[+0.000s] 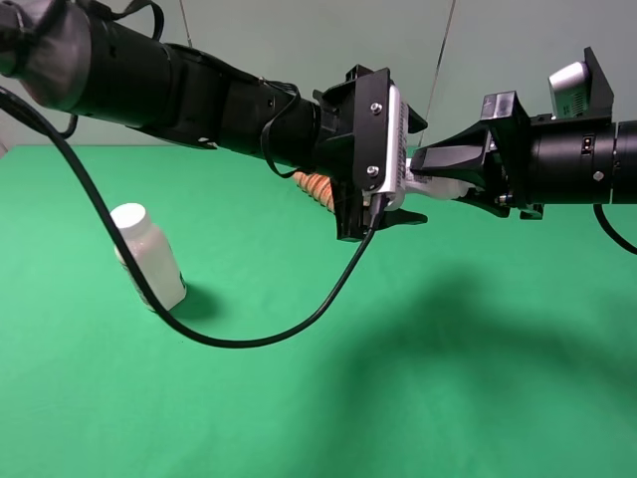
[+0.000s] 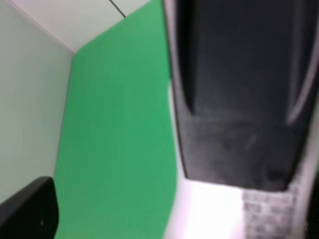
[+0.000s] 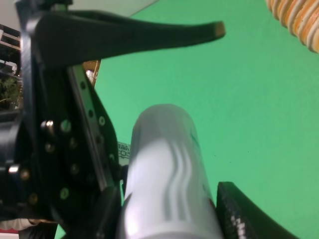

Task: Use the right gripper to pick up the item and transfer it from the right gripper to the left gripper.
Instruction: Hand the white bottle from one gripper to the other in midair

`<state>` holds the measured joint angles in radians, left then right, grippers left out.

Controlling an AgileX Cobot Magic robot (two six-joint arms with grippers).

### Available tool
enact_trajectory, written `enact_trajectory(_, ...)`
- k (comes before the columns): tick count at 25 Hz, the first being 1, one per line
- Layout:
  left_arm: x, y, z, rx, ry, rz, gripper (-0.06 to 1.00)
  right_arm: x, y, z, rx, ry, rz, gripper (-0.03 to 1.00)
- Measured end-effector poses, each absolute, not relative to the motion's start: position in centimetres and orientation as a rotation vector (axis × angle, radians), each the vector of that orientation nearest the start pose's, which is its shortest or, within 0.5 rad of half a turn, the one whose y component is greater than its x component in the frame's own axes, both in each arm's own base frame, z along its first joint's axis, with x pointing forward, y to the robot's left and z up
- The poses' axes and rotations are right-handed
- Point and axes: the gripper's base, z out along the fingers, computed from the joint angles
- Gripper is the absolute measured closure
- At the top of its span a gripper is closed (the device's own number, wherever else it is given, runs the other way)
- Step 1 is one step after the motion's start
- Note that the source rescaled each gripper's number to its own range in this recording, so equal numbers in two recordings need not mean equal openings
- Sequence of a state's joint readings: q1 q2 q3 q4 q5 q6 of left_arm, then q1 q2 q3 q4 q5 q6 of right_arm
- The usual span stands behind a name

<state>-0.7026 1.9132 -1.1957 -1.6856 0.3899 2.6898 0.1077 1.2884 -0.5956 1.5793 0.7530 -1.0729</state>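
Well above the green table [image 1: 299, 398], between both arms, the small white bottle [image 3: 167, 169] is pinched by the right gripper [image 1: 440, 177] and flanked by the spread left gripper [image 1: 418, 169]; it is judged light, stiff and slick, best taken at its exposed end.

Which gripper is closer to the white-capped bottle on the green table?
Left. The left gripper hangs raised, to the right of the white-capped bottle in the high view. The right gripper is even farther right, facing the left one.
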Motion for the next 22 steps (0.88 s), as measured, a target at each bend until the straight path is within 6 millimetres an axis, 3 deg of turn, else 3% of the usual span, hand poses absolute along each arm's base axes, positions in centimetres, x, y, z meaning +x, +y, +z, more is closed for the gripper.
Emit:
enact_trajectory(4,29.81,-29.75,20.06,1.717,1.222,-0.243,0.06,22.38,8.68,24.29,-0.013,2.213,1.161,0.92)
enact_trajectory(7,29.83,-29.74,20.02,1.717,1.224,-0.241,0.18,22.37,8.68,24.26,-0.018,2.216,1.158,0.92)
enact_trajectory(10,29.89,-29.69,20.00,1.713,1.235,-0.235,0.56,22.39,8.66,24.25,-0.014,2.215,1.155,0.92)
enact_trajectory(11,29.87,-29.73,19.84,1.715,1.242,-0.240,0.77,22.48,8.63,24.31,0.000,2.209,1.155,0.92)
enact_trajectory(22,29.74,-29.77,19.51,1.726,1.269,-0.251,0.78,22.53,8.57,24.26,0.002,2.211,1.143,0.92)
